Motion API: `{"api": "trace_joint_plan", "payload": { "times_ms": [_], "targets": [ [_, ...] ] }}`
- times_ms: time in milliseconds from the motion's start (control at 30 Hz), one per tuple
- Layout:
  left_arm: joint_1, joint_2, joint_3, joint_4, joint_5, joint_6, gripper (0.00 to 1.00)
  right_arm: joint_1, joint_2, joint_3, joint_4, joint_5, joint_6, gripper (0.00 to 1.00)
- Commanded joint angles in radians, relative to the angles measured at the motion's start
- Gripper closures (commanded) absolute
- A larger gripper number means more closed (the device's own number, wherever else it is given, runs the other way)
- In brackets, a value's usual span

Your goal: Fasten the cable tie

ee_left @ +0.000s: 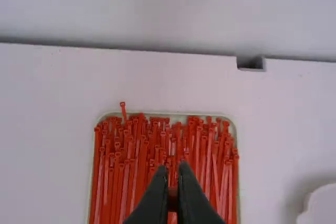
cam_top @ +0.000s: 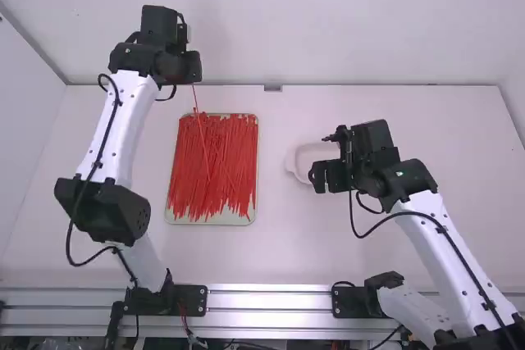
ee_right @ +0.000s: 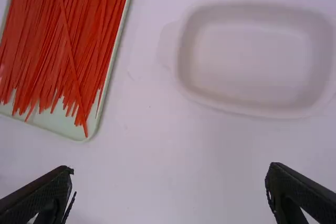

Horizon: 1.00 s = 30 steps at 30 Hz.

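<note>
A pale tray [cam_top: 251,215] in the middle of the table holds a dense pile of red cable ties [cam_top: 213,168]. My left gripper [cam_top: 190,79] hangs above the tray's far edge, shut on one red cable tie [cam_top: 197,112] that dangles down toward the pile. In the left wrist view the gripper [ee_left: 172,179] pinches a red strip [ee_left: 171,206] over the pile [ee_left: 131,150]. My right gripper [cam_top: 324,176] hovers open just in front of a white dish [cam_top: 299,160], right of the tray. Its wrist view shows the gripper [ee_right: 168,192] spread wide, the dish [ee_right: 257,59] and the ties [ee_right: 58,40].
The white dish is empty. A small grey notch [ee_left: 250,64] sits at the table's far edge, against the back wall. Bare white table surrounds the tray [ee_right: 105,114] on its left and front sides.
</note>
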Motion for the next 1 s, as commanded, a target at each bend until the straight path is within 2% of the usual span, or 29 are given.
{"api": "trace_joint_plan", "payload": {
  "times_ms": [0,200,467,533,700,967],
  "targets": [
    [-0.024,-0.089,-0.038,-0.011,-0.043,0.001,0.98,-0.003,0.005,0.032,0.001,-0.003,0.0,0.02],
    [-0.04,-0.229,-0.186,0.024,-0.041,0.0,0.98,-0.004,0.005,0.032,0.023,-0.032,-0.015,0.02],
    [-0.047,-0.459,-0.507,0.178,0.055,-0.016,0.98,-0.004,0.005,0.032,0.083,-0.094,-0.032,0.02],
    [-0.048,-0.537,-0.618,0.26,0.127,0.005,0.98,-0.004,0.005,0.032,0.113,-0.15,-0.054,0.02],
    [-0.047,-0.65,-0.78,0.393,0.249,0.005,0.98,-0.004,0.005,0.032,0.174,-0.269,-0.087,0.02],
    [-0.047,-0.697,-0.899,0.579,0.585,0.045,0.98,-0.004,0.005,0.032,0.288,-0.388,-0.087,0.02]
  ]
}}
